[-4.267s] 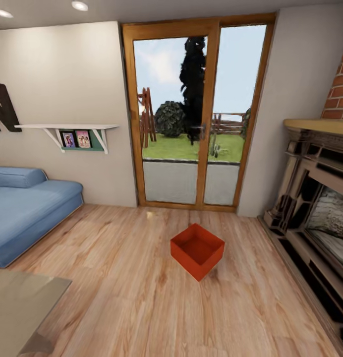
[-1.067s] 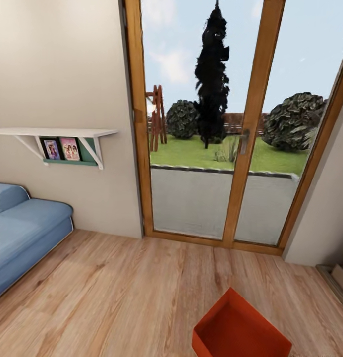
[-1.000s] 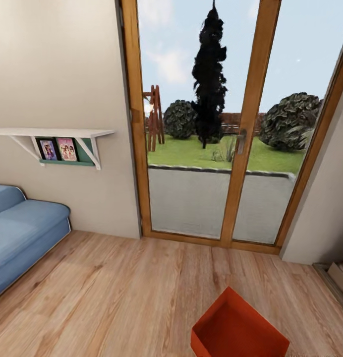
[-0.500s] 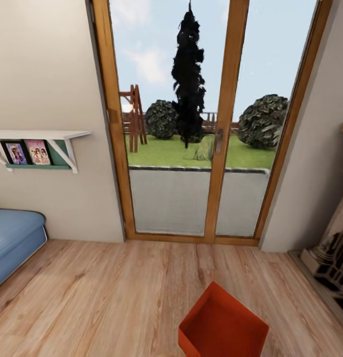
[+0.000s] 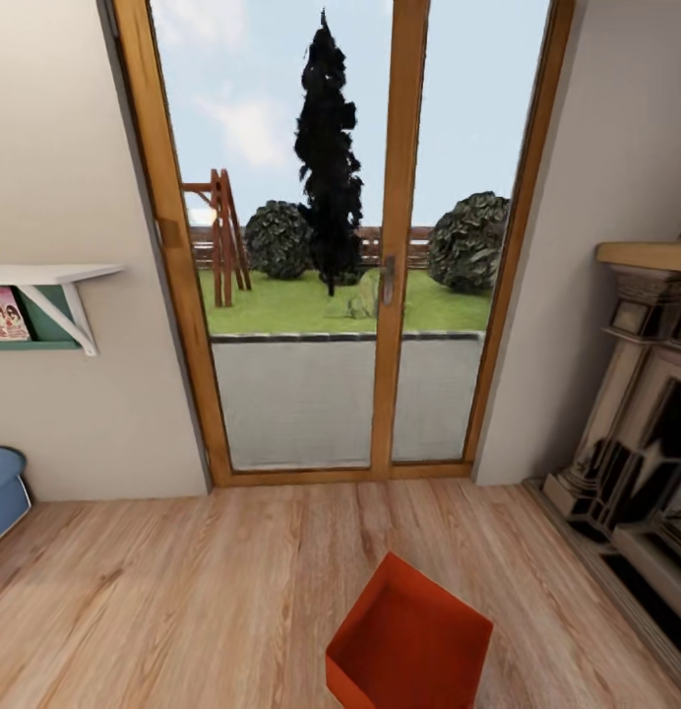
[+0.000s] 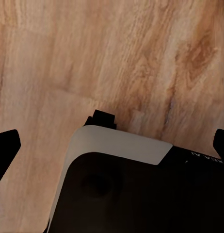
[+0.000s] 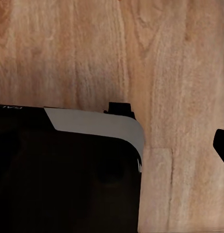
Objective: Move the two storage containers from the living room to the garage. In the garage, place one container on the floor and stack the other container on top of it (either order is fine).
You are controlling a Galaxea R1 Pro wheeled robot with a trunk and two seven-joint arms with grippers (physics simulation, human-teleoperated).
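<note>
The whole head view has slid since half a second ago: the glass patio door [image 5: 311, 246] now fills the upper centre, the brick-topped fireplace [image 5: 636, 423] has come further in at the right edge, and the blue sofa [image 5: 1, 487] has shrunk to a sliver at the lower left. That reads as the base turning right, not the furniture moving. For the task it suggests the robot is lining up on its first pickup, with all the carrying to the garage still ahead.

The wood plank floor [image 5: 183, 591] spans the lower third of the frame. On it, at the bottom centre and cut by the lower edge, sits one red-orange storage container [image 5: 409, 645], open-topped, turned corner-on; what shows of its inside looks empty.

In the wrist views, the left end effector [image 6: 112, 141] and the right end effector [image 7: 117, 141] hang over bare planks beside the robot's dark body. Dark fingertips [image 6: 5, 145] sit far apart at the frame edges, so both seem spread, pinching nothing.
</note>
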